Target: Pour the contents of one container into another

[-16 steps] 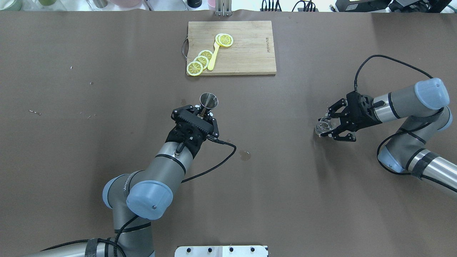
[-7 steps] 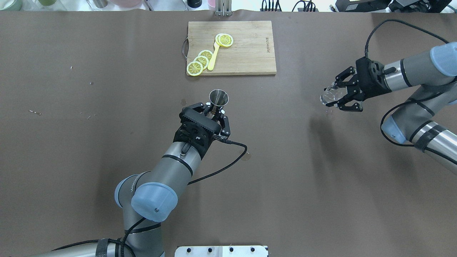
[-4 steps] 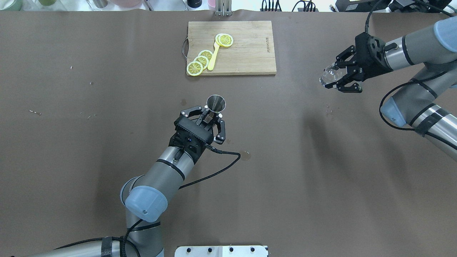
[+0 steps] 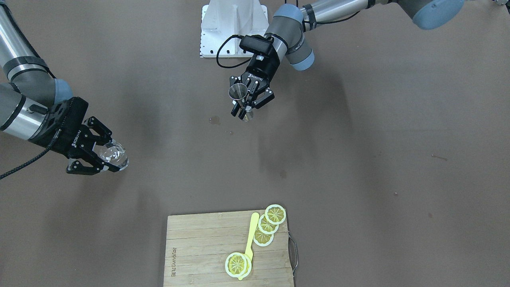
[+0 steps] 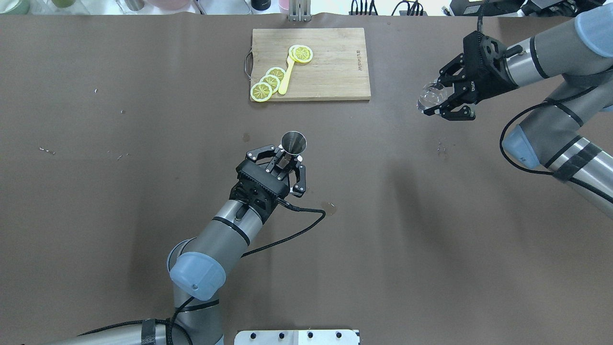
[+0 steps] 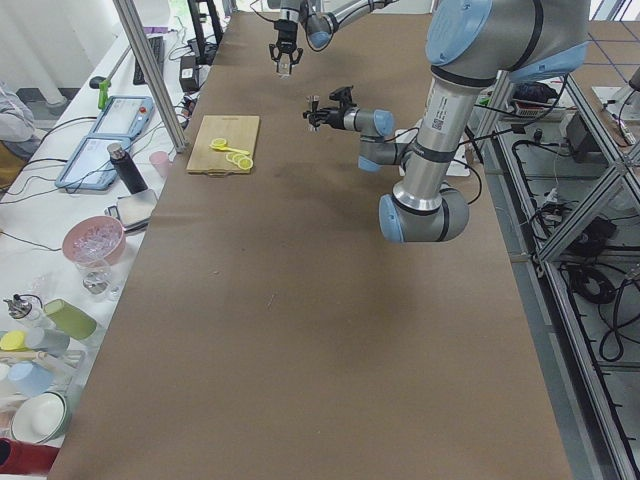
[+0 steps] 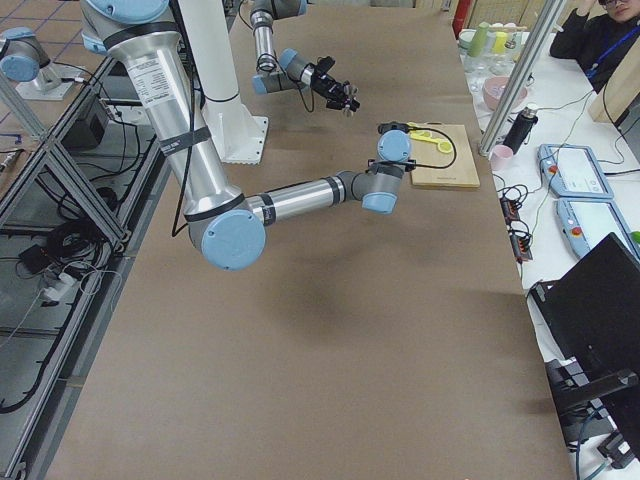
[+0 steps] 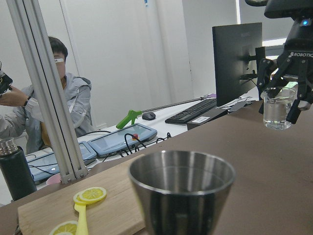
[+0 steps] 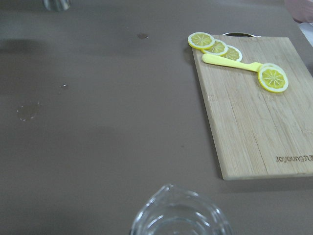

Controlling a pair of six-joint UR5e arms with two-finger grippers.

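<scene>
My right gripper (image 5: pixel 435 97) is shut on the clear glass tumbler (image 5: pixel 429 97), holding it in the air over the table's far right. The front-facing view shows the same glass (image 4: pixel 114 154) in that gripper (image 4: pixel 106 155). My left gripper (image 5: pixel 287 157) is shut on the waist of the steel jigger (image 5: pixel 293 142), which stands upright with its mouth open upward near the table's middle. The jigger's rim (image 8: pixel 182 171) shows at the lower middle of the left wrist view, with the glass (image 8: pixel 277 108) far off to its right. The glass rim (image 9: pixel 178 215) shows at the bottom of the right wrist view.
A wooden cutting board (image 5: pixel 335 72) lies at the far middle with lemon slices (image 5: pixel 268 81) and a yellow spoon (image 5: pixel 286 76) on it. Small wet spots (image 5: pixel 329 208) mark the brown table cover. Bottles, cups and a person sit beyond the far edge.
My right gripper has lifted the glass off the table and carried it toward the far edge and slightly left. My left arm has shifted the jigger a little to the right.
</scene>
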